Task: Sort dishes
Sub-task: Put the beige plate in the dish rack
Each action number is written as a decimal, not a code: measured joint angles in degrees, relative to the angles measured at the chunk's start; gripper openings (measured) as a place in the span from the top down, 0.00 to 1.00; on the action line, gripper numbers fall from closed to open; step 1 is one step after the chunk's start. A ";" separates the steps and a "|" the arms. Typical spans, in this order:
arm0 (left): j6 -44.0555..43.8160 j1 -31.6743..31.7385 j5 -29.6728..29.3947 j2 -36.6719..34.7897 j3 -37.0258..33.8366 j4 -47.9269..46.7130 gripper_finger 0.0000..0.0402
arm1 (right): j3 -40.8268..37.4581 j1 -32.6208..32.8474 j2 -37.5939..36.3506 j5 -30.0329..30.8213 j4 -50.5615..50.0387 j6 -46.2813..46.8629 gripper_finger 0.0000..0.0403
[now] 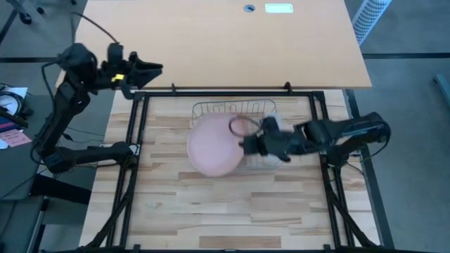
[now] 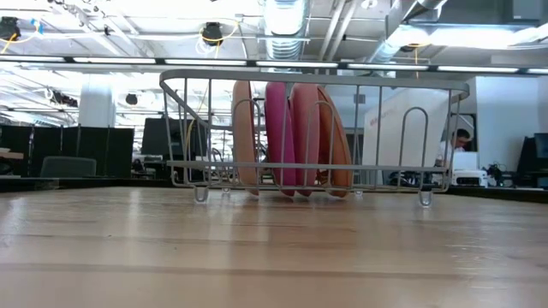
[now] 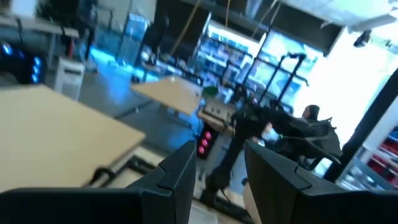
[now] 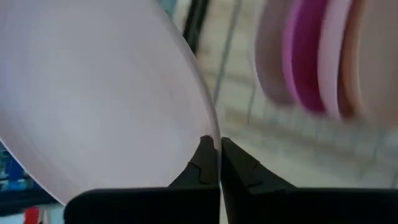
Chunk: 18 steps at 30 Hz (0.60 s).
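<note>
High view has the right gripper (image 1: 247, 145) out over the middle of the wooden table (image 1: 176, 211), fingers pinched tight on the rim of a pale pink plate (image 1: 211, 146), and that plate hangs above the boards with its face turned up to the camera, overlapping the left part of the wire rack (image 1: 232, 107). Right wrist view confirms it: both dark fingers (image 4: 204, 163) are pressed together with the thin edge of the pink plate caught between them, the plate's broad face filling the frame beside them. Over in the rack, four more plates (image 2: 291, 139) stand on edge side by side — low view shows a salmon one, a bright magenta one, and two more salmon-orange ones, all upright between the wires, leaning a touch. The rack sits at the far middle of the table. Meanwhile the left gripper (image 1: 149, 69) waits high at the table's far left corner, well away from the rack, its fingers (image 3: 180, 174) partly spread and holding nothing, pointing out across the tan desk (image 1: 225, 42) beyond.
</note>
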 joint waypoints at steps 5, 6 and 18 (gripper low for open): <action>-0.19 0.00 -4.50 -1.55 0.01 0.75 0.67 | 4.46 -6.42 0.00 5.47 0.33 -9.86 1.00; -0.19 0.00 -5.18 -1.57 0.02 0.72 0.67 | 5.46 -7.74 0.00 6.95 0.37 -12.18 1.00; -1.48 0.00 -11.24 2.50 0.02 0.53 0.67 | 16.83 -22.28 0.02 18.41 0.25 -34.51 1.00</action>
